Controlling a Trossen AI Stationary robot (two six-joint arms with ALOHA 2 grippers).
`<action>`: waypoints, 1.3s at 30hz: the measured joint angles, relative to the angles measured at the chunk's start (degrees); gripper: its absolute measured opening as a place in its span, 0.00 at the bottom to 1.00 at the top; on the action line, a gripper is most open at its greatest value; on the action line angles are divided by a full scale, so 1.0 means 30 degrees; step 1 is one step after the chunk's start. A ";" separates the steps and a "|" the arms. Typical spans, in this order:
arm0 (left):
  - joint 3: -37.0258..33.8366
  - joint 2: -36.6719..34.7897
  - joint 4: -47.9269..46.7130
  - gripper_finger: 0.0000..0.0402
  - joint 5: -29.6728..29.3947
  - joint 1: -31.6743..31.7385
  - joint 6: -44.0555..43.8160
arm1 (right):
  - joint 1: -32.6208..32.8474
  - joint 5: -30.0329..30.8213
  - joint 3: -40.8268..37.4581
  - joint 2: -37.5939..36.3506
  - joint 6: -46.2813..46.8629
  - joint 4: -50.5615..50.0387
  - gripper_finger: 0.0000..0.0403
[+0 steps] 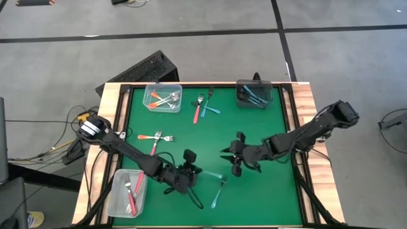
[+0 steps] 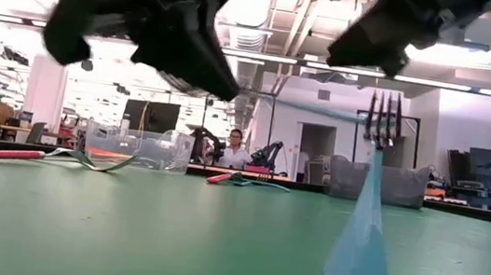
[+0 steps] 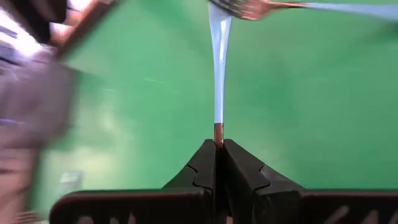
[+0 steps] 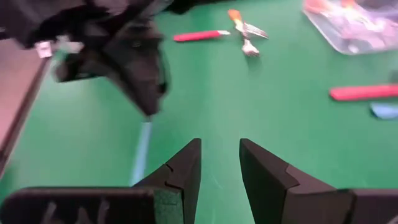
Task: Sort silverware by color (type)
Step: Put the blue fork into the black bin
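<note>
Holding one light blue fork (image 3: 217, 74) by its metal end, the left gripper (image 3: 219, 144) sits low over the near middle of the green table (image 1: 267, 191), fingers clenched tight on the thin metal; the end grip leaves the handle free, presumably for a lift and carry.

- Second light blue fork (image 1: 219, 193): on the mat just beside the held one, its tines near or across it; in the low view it lies handle toward the camera. Whether the two touch cannot be told.
- Right gripper (image 4: 219, 163): jaws apart, grasping nothing, poised above the mat just right of the left gripper, apparently waiting its turn.
- Dark bin (image 1: 254, 93), far right: blue-handled forks inside, the likely home for the held fork.
- Clear bin (image 1: 161, 97), far left of centre: orange-handled forks inside.
- Clear bin near the left arm (image 1: 125, 193): red-handled forks inside.
- Unsorted, loose on the mat: a red fork and a blue fork (image 1: 202, 108) crossed near the far edge; an orange fork (image 1: 152, 137) and a red fork (image 1: 154, 145) at the left.

Judgement: colours already have separate bins, and several forks remain to sort.
</note>
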 joint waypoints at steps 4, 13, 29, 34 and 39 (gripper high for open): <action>0.0014 -0.0109 0.0001 0.01 -0.0992 -0.0015 0.2498 | -0.0586 -0.1910 0.1099 0.0968 -0.1467 0.0490 0.33; 0.0014 -0.0109 0.0044 0.01 -0.3054 -0.0153 0.5050 | -0.1168 -0.3368 0.3131 0.4625 -0.1907 0.0175 0.42; 0.0036 -0.0109 0.0559 0.01 -0.4345 -0.0162 0.6342 | -0.1810 -0.3448 0.5029 0.6553 -0.0017 -0.0986 0.30; 0.0036 -0.0112 0.0577 0.06 -0.4238 0.0141 0.4985 | -0.1986 -0.3606 0.5044 0.6383 -0.0994 -0.1780 0.05; 0.0308 -0.0138 0.1607 0.12 -0.4239 0.0284 0.4309 | -0.2673 -0.2606 0.6287 0.6402 -0.2007 -0.5891 0.05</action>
